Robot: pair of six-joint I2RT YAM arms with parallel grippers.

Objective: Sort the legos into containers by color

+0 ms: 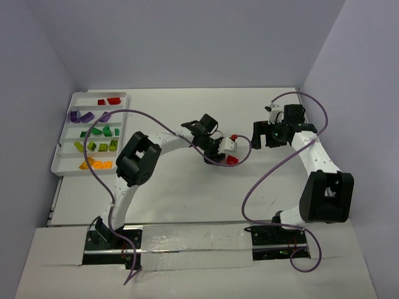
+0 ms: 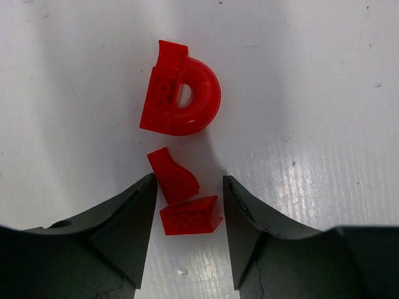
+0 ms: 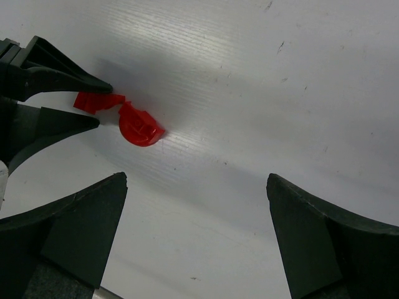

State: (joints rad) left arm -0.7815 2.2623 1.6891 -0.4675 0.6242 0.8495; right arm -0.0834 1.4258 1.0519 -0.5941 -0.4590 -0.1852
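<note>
Red wedge (image 2: pixel 190 217) and curved brick (image 2: pixel 173 176) lie touching on the counter (image 2: pixel 324 124), between the left end effector's (image 2: pixel 189 179) parted jaws, ungripped. Best to centre on one, clear of the arch (image 2: pixel 187 93) just beyond. Right end effector (image 3: pixel 196 179) hangs wide open, empty; tray (image 1: pixel 61 144) waits far left.

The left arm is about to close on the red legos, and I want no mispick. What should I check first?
1. Legos between the fingers of the left gripper: ok, the curved red brick and the red wedge brick sit there.
2. Single piece in the gap: not ok, both would likely be caught.
3. Red arch brick clear of the fingers: ok, it lies beyond the tips.
4. Right gripper out of the way: ok, open, empty, aside.
5. Room in the red compartment of the tray: ok, only two red pieces there.
</note>
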